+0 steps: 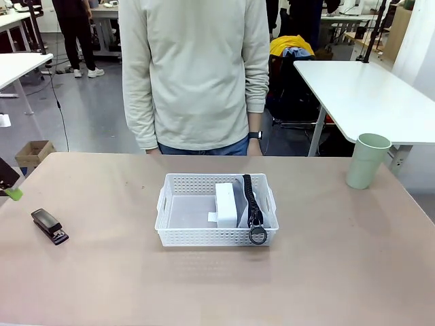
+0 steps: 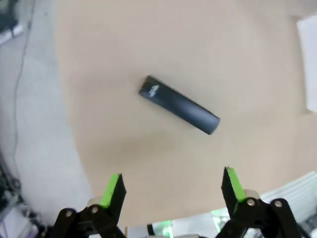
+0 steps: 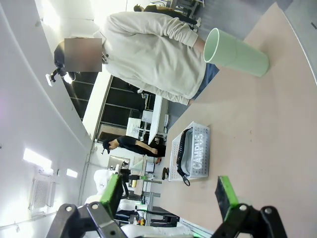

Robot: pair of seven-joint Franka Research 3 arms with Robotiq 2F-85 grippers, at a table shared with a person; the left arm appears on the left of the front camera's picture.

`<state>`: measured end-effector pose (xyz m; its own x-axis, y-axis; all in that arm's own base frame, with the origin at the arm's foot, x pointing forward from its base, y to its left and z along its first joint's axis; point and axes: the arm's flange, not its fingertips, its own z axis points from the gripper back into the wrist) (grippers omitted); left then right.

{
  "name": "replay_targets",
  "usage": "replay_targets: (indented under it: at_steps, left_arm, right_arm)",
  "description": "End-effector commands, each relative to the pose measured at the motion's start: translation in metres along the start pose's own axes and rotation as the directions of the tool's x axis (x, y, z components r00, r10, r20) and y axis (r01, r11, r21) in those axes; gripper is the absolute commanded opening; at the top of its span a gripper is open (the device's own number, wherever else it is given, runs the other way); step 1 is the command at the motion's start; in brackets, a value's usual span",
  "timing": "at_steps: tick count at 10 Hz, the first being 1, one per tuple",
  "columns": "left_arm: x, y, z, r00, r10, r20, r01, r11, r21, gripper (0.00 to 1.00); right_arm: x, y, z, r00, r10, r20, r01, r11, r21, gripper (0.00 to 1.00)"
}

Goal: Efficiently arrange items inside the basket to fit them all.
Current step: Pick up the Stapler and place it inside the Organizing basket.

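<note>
The white perforated basket [image 1: 214,237] sits at the middle of the tan surface [image 1: 136,285], in front of a person [image 1: 197,75] in a pale sweatshirt who stands at the far edge. Inside it, the white rectangular box [image 1: 226,204] stands near the middle. The grey "CAMPUS" pouch [image 1: 267,217] fills the right side, just beside the box. The pouch's black strap [image 1: 250,197] runs along its top, and the ring [image 1: 257,236] hangs over the basket's near rim. The basket's left half holds nothing.

2 items lie outside the basket. The small black stapler [image 1: 49,226] lies flat near the surface's left edge, well apart from the basket. The pale green cup [image 1: 368,160] stands upright near the far right corner.

The left fingers [image 2: 113,191] are spread wide and grip nothing; they hang above the stapler [image 2: 178,104], which lies at a slant between them and farther out. The right fingers [image 3: 224,196] are also spread wide and empty, with the cup [image 3: 237,52] and the basket [image 3: 190,151] farther off in that wrist view.
</note>
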<state>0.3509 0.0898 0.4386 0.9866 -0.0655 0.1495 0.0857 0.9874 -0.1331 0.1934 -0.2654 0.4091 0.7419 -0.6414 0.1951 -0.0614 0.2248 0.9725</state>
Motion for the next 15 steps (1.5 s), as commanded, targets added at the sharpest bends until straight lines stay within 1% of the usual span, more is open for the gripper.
replay_targets:
  at_steps: [1, 6, 7, 8, 9, 10, 11, 12, 13, 14, 15]
  left_arm:
    - [-0.002, -0.004, 0.002, 0.996, -0.086, 0.003, 0.086, 0.996, -0.039, 1.00]
    - [-0.002, -0.004, 0.002, 0.996, -0.086, 0.003, 0.086, 0.996, -0.039, 1.00]
    - [0.002, -0.010, 0.001, 0.998, -0.065, 0.010, 0.065, 0.997, -0.043, 1.00]
    - [0.002, -0.018, -0.007, 0.994, -0.112, -0.001, 0.112, 0.994, 0.012, 1.00]
    - [0.006, -0.025, -0.013, 0.996, -0.076, -0.052, 0.078, 0.996, 0.031, 1.00]
    - [0.010, -0.030, -0.023, 0.996, 0.017, -0.084, -0.011, 0.997, 0.071, 1.00]
    - [0.011, -0.033, -0.031, 0.994, 0.071, -0.080, -0.062, 0.991, 0.120, 1.00]
    - [0.012, -0.034, -0.035, 0.991, 0.080, -0.103, -0.067, 0.991, 0.117, 1.00]
    - [0.016, -0.035, -0.038, 0.980, 0.168, -0.104, -0.157, 0.982, 0.102, 1.00]
    - [0.018, -0.034, -0.041, 0.971, 0.216, -0.105, -0.204, 0.973, 0.112, 1.00]
    - [0.015, -0.035, -0.037, 0.991, 0.092, -0.100, -0.084, 0.993, 0.085, 1.00]
  right_arm:
    - [0.000, 0.001, -0.001, 0.999, 0.029, 0.015, -0.029, 0.999, 0.020, 1.00]
    - [0.000, 0.001, -0.001, 0.999, 0.029, 0.015, -0.029, 0.999, 0.020, 1.00]
    - [0.000, 0.001, -0.001, 0.999, 0.029, 0.015, -0.029, 0.999, 0.020, 1.00]
    - [0.000, 0.001, -0.001, 0.999, 0.029, 0.015, -0.029, 0.999, 0.020, 1.00]
    - [0.000, 0.001, -0.001, 0.999, 0.029, 0.015, -0.029, 0.999, 0.020, 1.00]
    - [0.000, 0.001, -0.001, 0.999, 0.029, 0.015, -0.029, 0.999, 0.020, 1.00]
    - [0.000, 0.001, -0.001, 0.999, 0.029, 0.015, -0.029, 0.999, 0.020, 1.00]
    - [0.000, 0.001, -0.001, 0.999, 0.029, 0.015, -0.029, 0.999, 0.020, 1.00]
    - [0.000, 0.001, -0.001, 0.999, 0.029, 0.015, -0.029, 0.999, 0.020, 1.00]
    - [0.000, 0.001, -0.001, 0.999, 0.029, 0.015, -0.029, 0.999, 0.020, 1.00]
    - [0.000, 0.001, -0.001, 0.999, 0.029, 0.015, -0.029, 0.999, 0.020, 1.00]
